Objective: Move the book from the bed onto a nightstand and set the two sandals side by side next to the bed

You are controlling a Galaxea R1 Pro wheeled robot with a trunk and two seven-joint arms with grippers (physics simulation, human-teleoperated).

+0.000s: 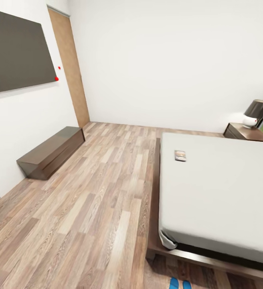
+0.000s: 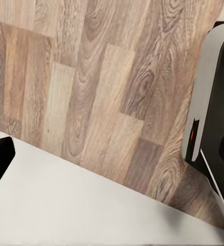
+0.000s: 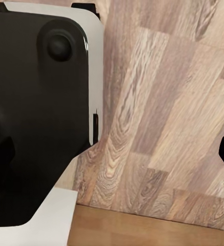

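Right now both hands are released: both wrist cameras look down past white and black parts of the robot's own body at the plank floor, with black fingertips wide apart at the edges of the views and nothing held that you can make out. Treat both hands as empty and parked low while you drive.

Further out, in the head view, the book lies flat on the pale mattress of the bed, close to the bed's foot end and toward the far long side. Beyond it, at the far corner, stands the nightstand with a dark-shaded lamp on top. Beside the bed's near long side, right at the lower edge of the view, two blue sandals sit close together on the floor.

You judge the step in hand to be the approach to the book. Roll forward along the open floor at the foot of the bed, keeping the base off the dark frame, and stop level with the book so one arm reaches it from above without stretching across the mattress. Leave the low bench by the opposite wall well clear. Mind the lamp when you pick the set-down spot.
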